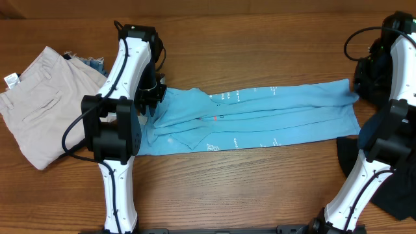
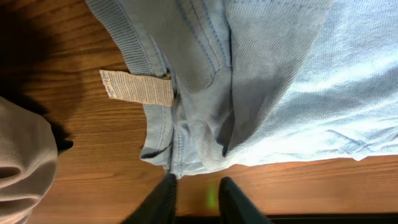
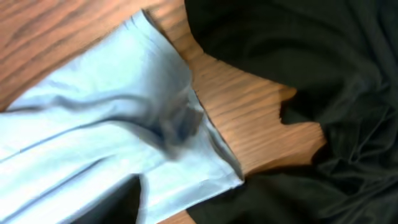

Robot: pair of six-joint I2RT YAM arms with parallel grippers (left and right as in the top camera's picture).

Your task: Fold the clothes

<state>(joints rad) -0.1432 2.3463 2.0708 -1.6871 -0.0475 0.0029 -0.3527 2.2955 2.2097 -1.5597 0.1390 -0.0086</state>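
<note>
Left pincer (image 2: 198, 188) first: two dark fingers (image 2: 163, 201) set well apart, with bare wood and a green glint in the gap, gripping nothing. Tips just below the lowest fold of a bunched rib-knit collar. From overhead, parked over the left end of the light blue cotton T-shirt (image 1: 260, 117).

At the far left, folded beige cotton trousers (image 1: 39, 110) on the brown wooden table (image 1: 260, 39). Small white sewn-in label (image 1: 11, 80) at the waistband, its print too small to read. Behind the trousers, a frayed blue denim edge (image 1: 93, 63).

Next, the light blue T-shirt itself, stretched as one long narrow band across the middle of the table, from one pincer to the other, rumpled and doubled over at its left end. Beside the collar, a beige woven neck tag (image 2: 137, 88) lying out flat on the wood, with faint marks, not legible. Along the band, rows of small white lettering (image 1: 253, 94), a red fleck (image 1: 215, 118) left of centre and a white printed mark (image 1: 211, 147) near the lower edge. None of it readable.

At the band's right end, the right pincer (image 1: 363, 83). Wrist view blurred there, but the pincer is spread open above the cloth, holding nothing.

Farthest right, a plain black T-shirt (image 3: 323, 74), crumpled, meeting the blue shirt's corner, with a patch of bare wood in between.
</note>
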